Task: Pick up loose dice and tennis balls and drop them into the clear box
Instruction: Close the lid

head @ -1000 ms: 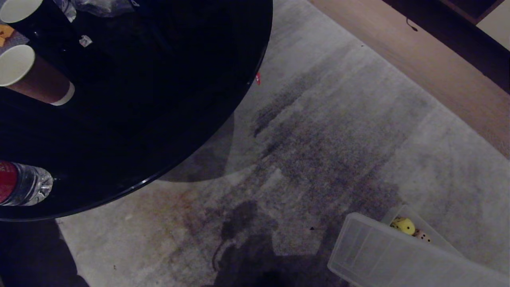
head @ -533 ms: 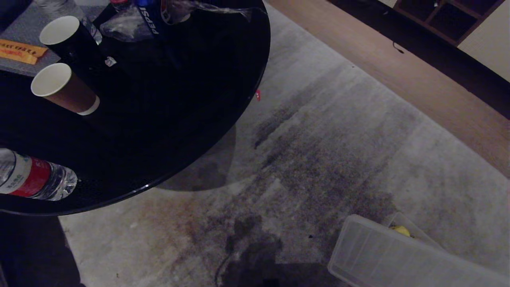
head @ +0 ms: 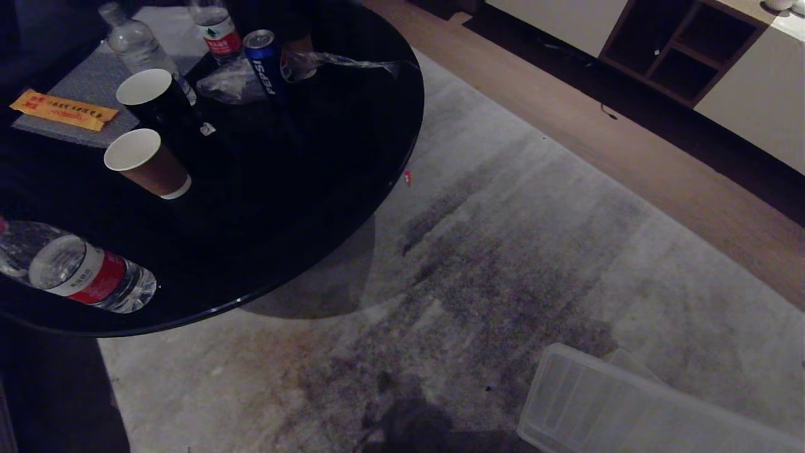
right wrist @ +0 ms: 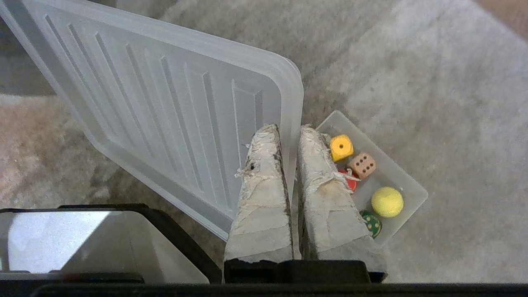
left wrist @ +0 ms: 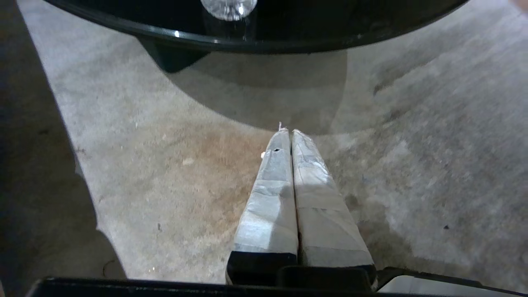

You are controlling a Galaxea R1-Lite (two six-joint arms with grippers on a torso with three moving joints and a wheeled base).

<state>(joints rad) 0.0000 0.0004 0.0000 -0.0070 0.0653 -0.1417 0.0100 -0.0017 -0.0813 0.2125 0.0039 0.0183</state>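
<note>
Dice (right wrist: 341,147) and one ball (right wrist: 387,201) lie in the box (right wrist: 408,183) beside the lid (right wrist: 165,115), under our right gripper (right wrist: 287,130) — nearly shut, holding the lid. Left gripper (left wrist: 287,131) — shut, empty, over carpet (left wrist: 433,165). We'd scan slowly toward the table (head: 302,207) for strays.

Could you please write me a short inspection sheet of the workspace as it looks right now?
Surface: pale stained rug on a wooden floor.
Job's things: clear box holds a yellow die, tan die, red die, green die and one tennis ball; ribbed lid beside it.
Clutter: black round table with paper cups, bottles and a Pepsi can.
Grippers: left gripper shut, empty; right gripper shut on the lid, holding it.
Cables: a thin black one on the wooden floor.
Surroundings: open shelf unit.
</note>
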